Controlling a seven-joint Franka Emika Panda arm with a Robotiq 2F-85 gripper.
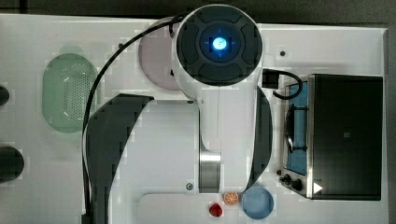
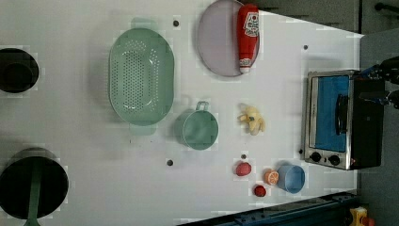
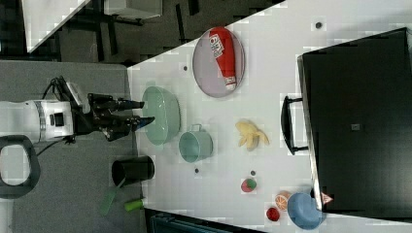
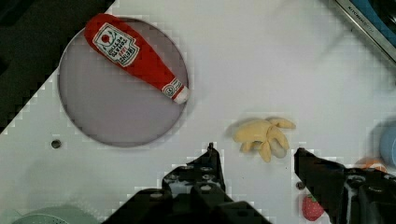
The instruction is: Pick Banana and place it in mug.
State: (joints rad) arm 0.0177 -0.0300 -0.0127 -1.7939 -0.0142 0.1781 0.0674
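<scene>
Banana [image 4: 263, 136] lies on the bench [image 4: 280, 56] just beside the mug [image 2: 197, 129], peeled end splayed. I see my end effector [image 4: 259, 170] high and off to the plate side of it, fingers apart and empty, so I'd move across over it before descending.

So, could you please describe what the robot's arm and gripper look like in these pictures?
The arm has glossy white rounded shells with dark grey joint sections and a brushed silver band. In the top view its round dark cap carries a glowing blue light, and a black cable loops alongside. The gripper is black, with two slim black fingers on a boxy black body.
</scene>
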